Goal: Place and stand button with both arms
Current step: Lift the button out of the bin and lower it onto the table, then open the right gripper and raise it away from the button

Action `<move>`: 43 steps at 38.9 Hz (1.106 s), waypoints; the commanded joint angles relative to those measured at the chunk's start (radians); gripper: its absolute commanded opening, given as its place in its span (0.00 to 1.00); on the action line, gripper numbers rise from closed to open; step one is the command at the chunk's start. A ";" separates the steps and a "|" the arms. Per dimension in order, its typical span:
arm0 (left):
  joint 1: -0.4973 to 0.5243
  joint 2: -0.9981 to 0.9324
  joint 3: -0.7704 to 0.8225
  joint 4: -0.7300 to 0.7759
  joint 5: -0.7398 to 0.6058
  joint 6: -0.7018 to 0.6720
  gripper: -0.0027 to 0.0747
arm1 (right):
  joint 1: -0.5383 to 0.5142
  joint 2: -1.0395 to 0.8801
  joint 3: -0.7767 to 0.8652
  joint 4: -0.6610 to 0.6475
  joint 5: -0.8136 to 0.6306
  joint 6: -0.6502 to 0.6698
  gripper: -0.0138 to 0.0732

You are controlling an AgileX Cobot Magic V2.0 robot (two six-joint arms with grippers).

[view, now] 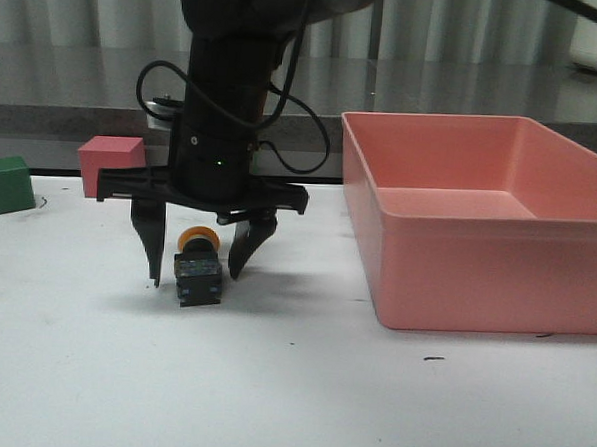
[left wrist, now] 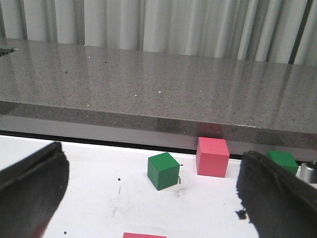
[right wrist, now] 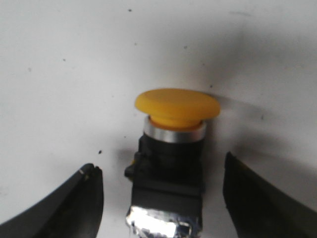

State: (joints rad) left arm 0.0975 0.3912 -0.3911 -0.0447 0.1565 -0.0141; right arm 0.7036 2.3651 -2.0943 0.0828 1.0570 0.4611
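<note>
White table [view: 289,403]: button [view: 197,267] between spread right end effector [view: 201,263] fingers (untouched).

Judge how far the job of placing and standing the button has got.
Done: the button is down on the white table, outside the pink bin. In hand: the right gripper straddles it, jaws open, not gripping. Left to do: it seems to lie on its side, so it is not yet stood; the left gripper is open and empty.

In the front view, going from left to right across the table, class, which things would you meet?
Green cube → pink cube → button, between the open fingers of the gripper → pink bin.
</note>
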 commanded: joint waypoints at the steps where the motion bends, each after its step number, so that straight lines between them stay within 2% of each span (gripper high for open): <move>1: -0.004 0.012 -0.037 -0.007 -0.079 -0.002 0.89 | -0.003 -0.142 -0.037 -0.009 0.008 -0.026 0.78; 4: -0.004 0.012 -0.037 -0.007 -0.079 -0.002 0.89 | -0.003 -0.183 -0.037 -0.009 0.032 -0.053 0.71; 6: -0.004 0.012 -0.037 -0.007 -0.079 -0.002 0.89 | -0.003 -0.215 -0.037 -0.009 0.047 -0.066 0.62; 10: -0.004 0.012 -0.037 -0.007 -0.079 -0.002 0.89 | -0.003 -0.262 -0.037 -0.011 0.057 -0.078 0.35; 13: -0.004 0.012 -0.037 -0.007 -0.079 -0.002 0.89 | -0.003 -0.296 -0.037 -0.011 0.056 -0.092 0.19; 16: -0.004 0.012 -0.037 -0.007 -0.079 -0.002 0.89 | -0.003 -0.328 -0.037 -0.012 0.057 -0.102 0.07; 23: -0.004 0.012 -0.037 -0.007 -0.079 -0.002 0.89 | -0.017 -0.394 -0.037 -0.017 0.160 -0.132 0.08; 32: -0.004 0.012 -0.037 -0.007 -0.079 -0.002 0.89 | -0.113 -0.485 -0.028 -0.017 0.286 -0.236 0.08; 38: -0.004 0.012 -0.037 -0.007 -0.079 -0.002 0.89 | -0.204 -0.587 0.074 -0.017 0.286 -0.254 0.08; 43: -0.004 0.012 -0.037 -0.007 -0.079 -0.002 0.89 | -0.287 -0.696 0.223 -0.017 0.281 -0.287 0.08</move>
State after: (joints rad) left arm 0.0975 0.3912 -0.3911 -0.0447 0.1565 -0.0141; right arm 0.4680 1.7890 -1.9249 0.0707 1.2463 0.2084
